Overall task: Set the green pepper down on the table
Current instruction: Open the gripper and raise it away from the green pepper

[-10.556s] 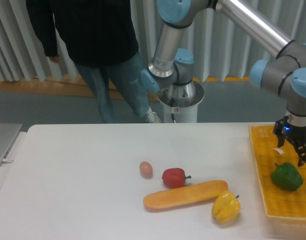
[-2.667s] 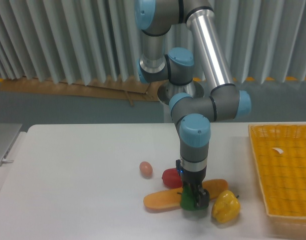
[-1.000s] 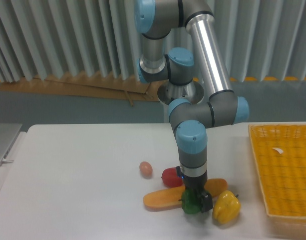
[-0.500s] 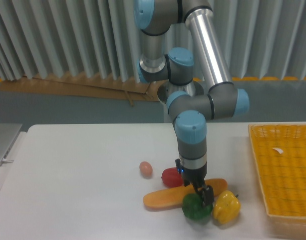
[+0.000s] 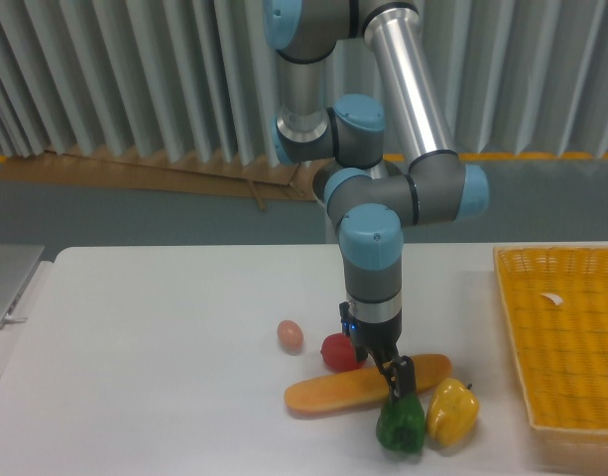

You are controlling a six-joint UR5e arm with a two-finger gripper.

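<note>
The green pepper (image 5: 401,426) is resting on the table (image 5: 155,387) near the front edge, touching or just beside the yellow pepper (image 5: 451,413) on its right and lying directly in front of the long orange baguette (image 5: 328,394). The gripper (image 5: 395,380) is hanging just above the green pepper, its dark fingers (image 5: 402,375) pointing downward and overlapping the baguette in this view; the fingers are appearing to stand slightly apart and free of the pepper, although their tips are small and partly merging with the pepper's top, so contact cannot be ruled out. The arm's lower section (image 5: 372,278), grey with a light-blue cap, is rising vertically from the gripper and is covering part of the red pepper (image 5: 338,352), which is sitting just behind the baguette. A small brown egg (image 5: 290,335) is lying to the left of the red pepper, apart from it. The yellow woven basket (image 5: 566,347) is occupying the right side of the table, well apart from the peppers, and is holding only a small white scrap (image 5: 551,297) near its far edge. A grey flat object (image 5: 6,283) is lying at the table's left margin. Behind the table, the robot's base (image 5: 358,183) is standing before a wall of vertical grey slats (image 5: 115,79).
</note>
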